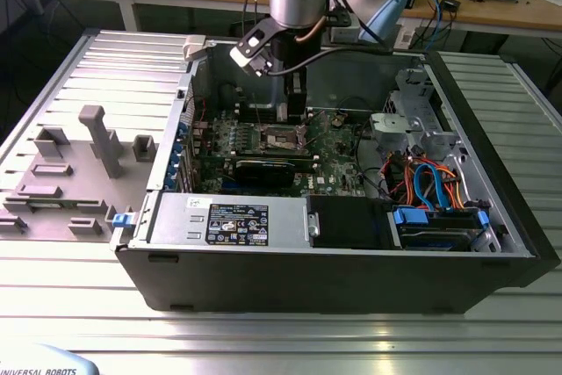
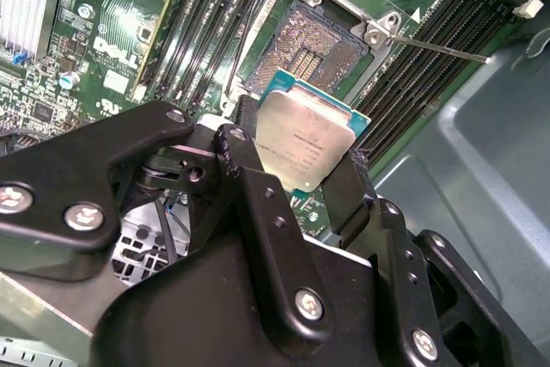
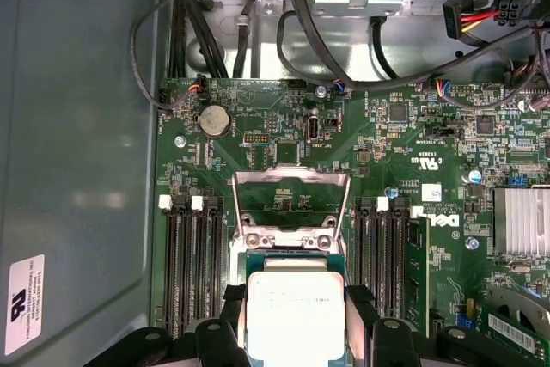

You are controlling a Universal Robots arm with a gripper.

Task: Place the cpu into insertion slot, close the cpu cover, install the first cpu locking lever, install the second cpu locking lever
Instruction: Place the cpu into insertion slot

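1. The gripper (image 2: 296, 159) is clamping the cpu (image 2: 305, 139) by two opposite edges, one black finger (image 2: 243, 145) pressing each side, with the chip's silver-grey top facing the second wrist view.
2. In the first wrist view the gripper (image 3: 296, 298) is showing the same narrow grasp, the cpu (image 3: 295, 320) sitting between its fingers (image 3: 361, 305).
3. The insertion slot (image 2: 314, 49) is lying open just beyond the fingertips, its dark contact field exposed; the chip is hanging over the slot's nearer edge and is not seated.
4. The cpu cover (image 3: 290, 177) is standing swung up, past the slot on the side away from the gripper.
5. A thin locking lever (image 2: 438, 47) is sticking out sideways from the slot's corner, unlatched.
6. Long black memory slots (image 3: 189, 264) are running along both sides of the gripper.
7. In the exterior view the arm is reaching straight down into the open computer case (image 1: 351, 278), which is lying on the ribbed tabletop (image 1: 263, 331), with the gripper (image 1: 294, 116) poised directly over the insertion slot (image 1: 283, 138).
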